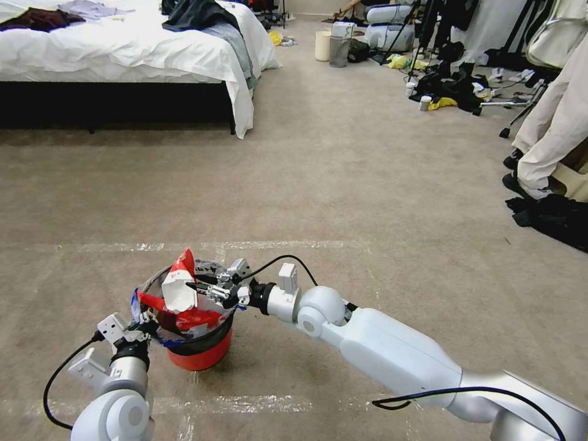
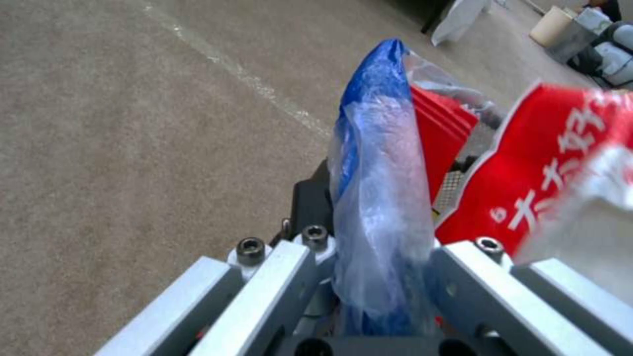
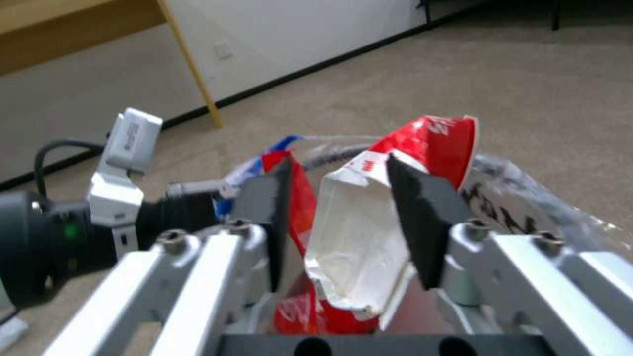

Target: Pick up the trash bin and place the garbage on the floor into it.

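Note:
The trash bin point(image 1: 202, 356), a small red bucket lined with a clear, blue-edged bag point(image 2: 381, 163), is low in front of me, just above the carpet. My left gripper point(image 1: 144, 321) is shut on its near-left rim, pinching the bag edge point(image 2: 383, 237). Several red wrappers fill the bin. My right gripper point(image 1: 199, 286) reaches over the bin's mouth from the right, opening around a red-and-white wrapper point(image 1: 179, 286) that stands upright above the rim. In the right wrist view the black pads point(image 3: 422, 217) flank the wrapper's white inside point(image 3: 353, 237). The same wrapper point(image 2: 547, 163) appears beside the bag edge.
A bed point(image 1: 122, 49) with white sheets stands at the far left. A person's legs point(image 1: 551, 135) and dark clothes point(image 1: 551, 217) lie at the right edge. Distant bins point(image 1: 331, 46) and clutter point(image 1: 447, 86) sit at the back. Open carpet with tape lines point(image 1: 245, 246) spreads ahead.

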Controlling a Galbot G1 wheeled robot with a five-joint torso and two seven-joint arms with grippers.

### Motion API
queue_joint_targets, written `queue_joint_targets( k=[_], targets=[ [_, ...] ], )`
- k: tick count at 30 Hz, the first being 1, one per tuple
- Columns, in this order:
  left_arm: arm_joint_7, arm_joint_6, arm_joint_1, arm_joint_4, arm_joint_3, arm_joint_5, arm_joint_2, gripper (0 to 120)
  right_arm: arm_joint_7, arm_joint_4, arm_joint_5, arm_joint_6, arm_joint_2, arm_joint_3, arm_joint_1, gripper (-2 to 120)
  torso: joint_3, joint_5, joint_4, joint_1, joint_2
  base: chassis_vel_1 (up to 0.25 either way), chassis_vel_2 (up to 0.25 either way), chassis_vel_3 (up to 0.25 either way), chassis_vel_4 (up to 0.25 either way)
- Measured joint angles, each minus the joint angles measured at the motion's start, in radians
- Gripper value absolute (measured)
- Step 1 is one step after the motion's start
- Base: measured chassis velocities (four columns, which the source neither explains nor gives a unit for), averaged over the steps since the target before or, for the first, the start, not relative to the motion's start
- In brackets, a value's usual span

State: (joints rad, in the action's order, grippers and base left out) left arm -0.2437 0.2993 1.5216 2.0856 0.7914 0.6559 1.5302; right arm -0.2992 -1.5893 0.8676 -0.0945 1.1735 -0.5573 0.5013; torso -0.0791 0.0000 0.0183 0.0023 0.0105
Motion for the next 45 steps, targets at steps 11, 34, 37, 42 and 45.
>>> queue_joint_targets(
  k=[11, 34, 37, 42, 45],
  targets=[
    [-0.002, 0.002, 0.000, 0.004, -0.003, 0.003, 0.007, 4, 0.041, -0.032, 0.028, 0.017, -0.023, 0.032, 0.009, 84, 0.000, 0.0001, 0.0000, 0.000, 0.000, 0.000, 0.000, 0.000, 0.000],
    [0.038, -0.027, -0.063, -0.086, 0.003, 0.067, 0.011, 4, 0.042, -0.141, 0.122, 0.088, -0.162, 0.287, 0.095, 100, 0.000, -0.0001, 0.0001, 0.000, 0.000, 0.000, 0.000, 0.000, 0.000],
    [0.050, -0.035, -0.072, -0.107, 0.004, 0.068, 0.010, 4, 0.026, -0.149, 0.122, 0.094, -0.182, 0.315, 0.118, 100, 0.000, 0.0003, 0.0002, 0.000, 0.000, 0.000, 0.000, 0.000, 0.000],
    [0.113, -0.077, -0.111, -0.180, -0.002, 0.041, 0.012, 4, -0.006, -0.163, 0.109, 0.118, -0.224, 0.402, 0.197, 100, 0.000, 0.0002, 0.0000, 0.000, 0.000, 0.000, 0.000, 0.000, 0.000],
    [0.127, -0.086, -0.126, -0.211, -0.008, 0.023, 0.017, 4, -0.014, -0.166, 0.103, 0.126, -0.230, 0.436, 0.227, 100, 0.000, 0.0002, 0.0001, 0.000, 0.000, 0.000, 0.000, 0.000, 0.000]
  ],
)
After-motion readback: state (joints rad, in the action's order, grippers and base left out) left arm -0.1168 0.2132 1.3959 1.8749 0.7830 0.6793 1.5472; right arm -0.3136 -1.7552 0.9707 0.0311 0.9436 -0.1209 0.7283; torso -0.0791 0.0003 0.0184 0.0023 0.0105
